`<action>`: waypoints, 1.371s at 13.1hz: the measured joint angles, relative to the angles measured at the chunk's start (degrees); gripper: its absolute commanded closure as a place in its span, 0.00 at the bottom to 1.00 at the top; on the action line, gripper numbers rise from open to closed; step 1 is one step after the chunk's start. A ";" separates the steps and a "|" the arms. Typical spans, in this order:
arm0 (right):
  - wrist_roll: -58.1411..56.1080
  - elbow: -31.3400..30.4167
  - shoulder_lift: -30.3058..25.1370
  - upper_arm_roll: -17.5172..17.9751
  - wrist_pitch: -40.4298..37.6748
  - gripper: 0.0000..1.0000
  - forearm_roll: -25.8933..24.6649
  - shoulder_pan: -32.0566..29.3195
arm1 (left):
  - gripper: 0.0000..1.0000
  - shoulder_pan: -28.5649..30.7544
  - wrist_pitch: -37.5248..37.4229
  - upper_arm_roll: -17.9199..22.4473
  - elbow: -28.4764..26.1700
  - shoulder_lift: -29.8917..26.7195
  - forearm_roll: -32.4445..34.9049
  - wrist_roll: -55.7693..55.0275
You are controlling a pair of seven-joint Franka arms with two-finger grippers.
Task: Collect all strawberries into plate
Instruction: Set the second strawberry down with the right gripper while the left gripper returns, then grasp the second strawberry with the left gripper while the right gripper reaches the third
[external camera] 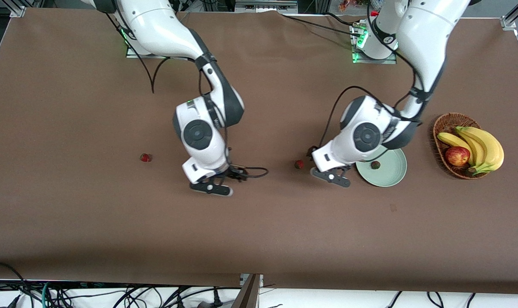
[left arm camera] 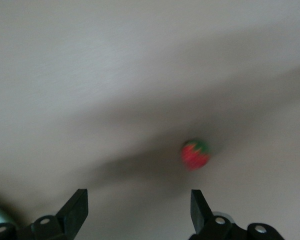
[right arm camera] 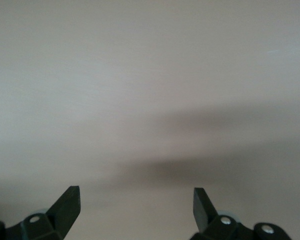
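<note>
One strawberry [external camera: 375, 164] lies in the pale green plate [external camera: 391, 176]. A second strawberry [external camera: 299, 164] rests on the brown table beside the plate, toward the right arm's end. My left gripper [external camera: 331, 175] hangs open over the table between that berry and the plate's rim. In the left wrist view the same strawberry [left arm camera: 195, 154] shows just ahead of the open left gripper [left arm camera: 139, 206], outside its fingers. A third strawberry [external camera: 145, 158] sits farther toward the right arm's end. My right gripper [external camera: 212, 187] is open and empty over bare table, as the right wrist view [right arm camera: 135, 202] shows.
A brown wicker basket [external camera: 439, 128] with bananas [external camera: 481, 145] and a red-yellow apple [external camera: 457, 155] stands at the left arm's end, beside the plate. Cables trail along the table's edge nearest the camera.
</note>
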 measured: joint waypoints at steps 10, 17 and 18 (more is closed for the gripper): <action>-35.96 -7.13 -0.81 -7.02 -11.60 0.00 0.02 -11.19 | 0.47 -3.60 6.32 0.20 -0.09 5.64 0.00 -5.07; -42.79 -13.48 -0.81 -6.89 -11.75 0.00 0.45 -13.35 | 0.82 -3.60 8.80 1.10 0.73 6.43 0.00 -10.31; -43.04 -14.79 -0.81 -6.91 -11.74 0.00 1.47 -13.41 | 0.82 -2.80 7.57 1.38 1.12 5.57 0.00 -10.49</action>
